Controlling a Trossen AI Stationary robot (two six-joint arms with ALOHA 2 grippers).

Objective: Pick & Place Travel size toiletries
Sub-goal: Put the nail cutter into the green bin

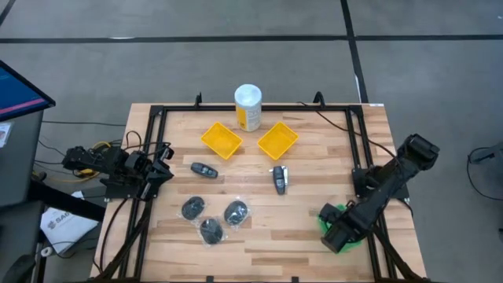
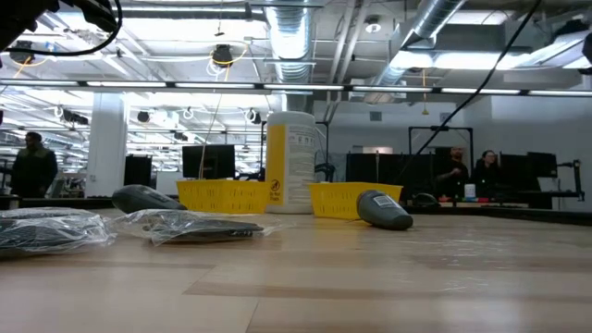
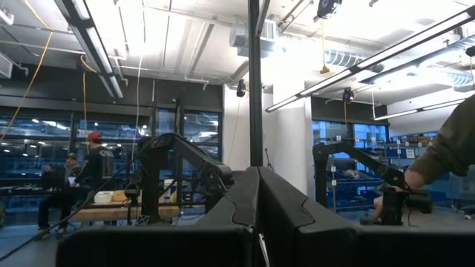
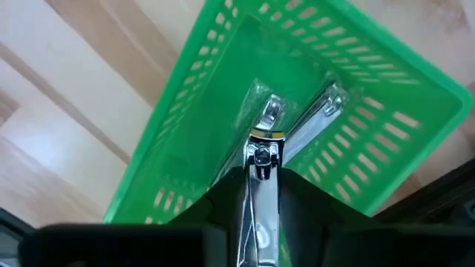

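Observation:
My right gripper (image 1: 334, 233) points down over a green basket (image 1: 324, 214) at the table's near right, opening around a silver clipper (image 4: 261, 159). Two more silver pieces lie on the basket's floor. Three dark discs in clear wrap (image 1: 192, 207) (image 1: 236, 212) (image 1: 211, 230) lie flat on the wood at the near middle. Two black oblong pieces (image 1: 204, 169) (image 1: 280, 179) lie farther back. My left gripper (image 1: 163, 167) waits shut at the left edge, raised and touching nothing. My right gripper has the silver clipper between its two fingers, which are opening around the clipper's upper part (image 4: 260, 194). The fingers come from above and lie along the clipper. It hangs upright below them, its lower end (image 4: 270, 113) down inside the green basket.
Two square yellow trays (image 1: 221, 139) (image 1: 277, 140) and a white-capped yellow canister (image 1: 247, 108) stand at the back middle. A black frame (image 1: 154, 118) runs around the table. People show in the room beyond the far edge.

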